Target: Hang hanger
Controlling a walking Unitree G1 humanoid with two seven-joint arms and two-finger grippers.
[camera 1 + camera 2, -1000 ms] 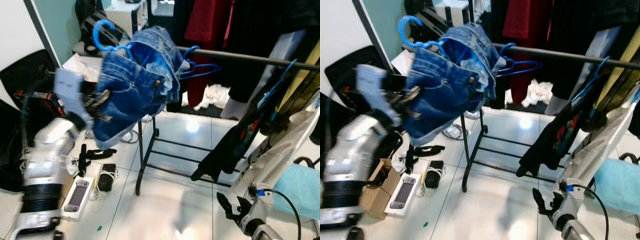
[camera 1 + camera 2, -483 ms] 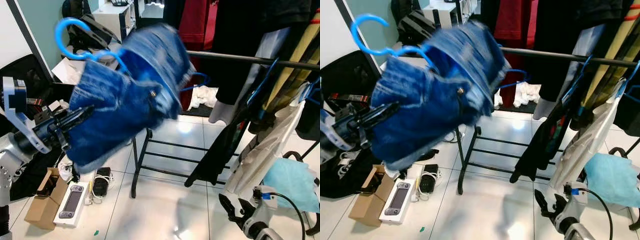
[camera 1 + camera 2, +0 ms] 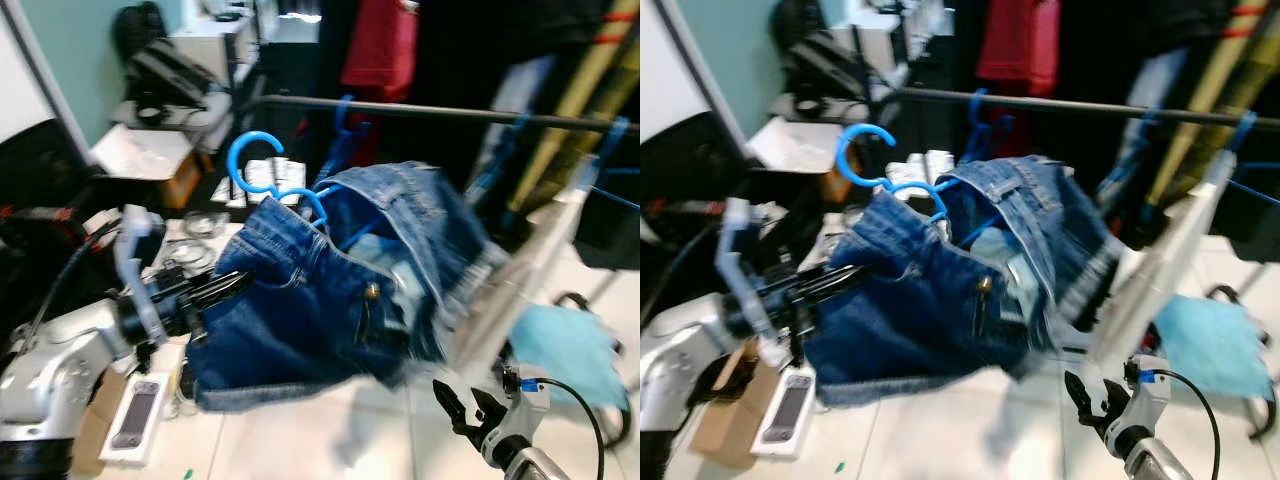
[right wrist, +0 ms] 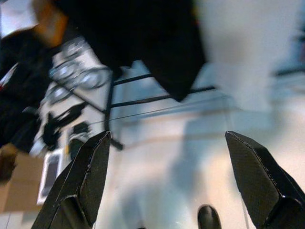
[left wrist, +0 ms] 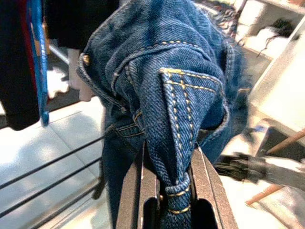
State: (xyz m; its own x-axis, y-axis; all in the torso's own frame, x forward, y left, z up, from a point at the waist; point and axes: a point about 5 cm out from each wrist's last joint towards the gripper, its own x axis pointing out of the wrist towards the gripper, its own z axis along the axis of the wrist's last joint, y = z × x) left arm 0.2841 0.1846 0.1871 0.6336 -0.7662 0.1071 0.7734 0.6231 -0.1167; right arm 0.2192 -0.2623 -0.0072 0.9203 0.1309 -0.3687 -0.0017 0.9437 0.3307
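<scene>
The jeans (image 3: 340, 300) have dropped below the rail (image 3: 420, 108), and the view has turned. The left end effector (image 3: 225, 288) is clamped on denim; the right end effector (image 3: 460, 405) hangs apart. Best to lift the hanger (image 3: 265, 170) hook above the rail before lowering.

Bare stretch of rail (image 3: 420, 108) above the jeans (image 3: 330, 300), hanging clothes (image 3: 560, 90) crowding the rail's right end.

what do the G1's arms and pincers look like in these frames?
Left arm: glossy silver shell, black ribbed joint, pale bracket at the wrist. Left pincer: two long, flat black fingers. Right pincer: broad black fingers tapering to points, carbon-weave texture. Right wrist: silver-white with a blue tag and a black cable looping off.
</scene>
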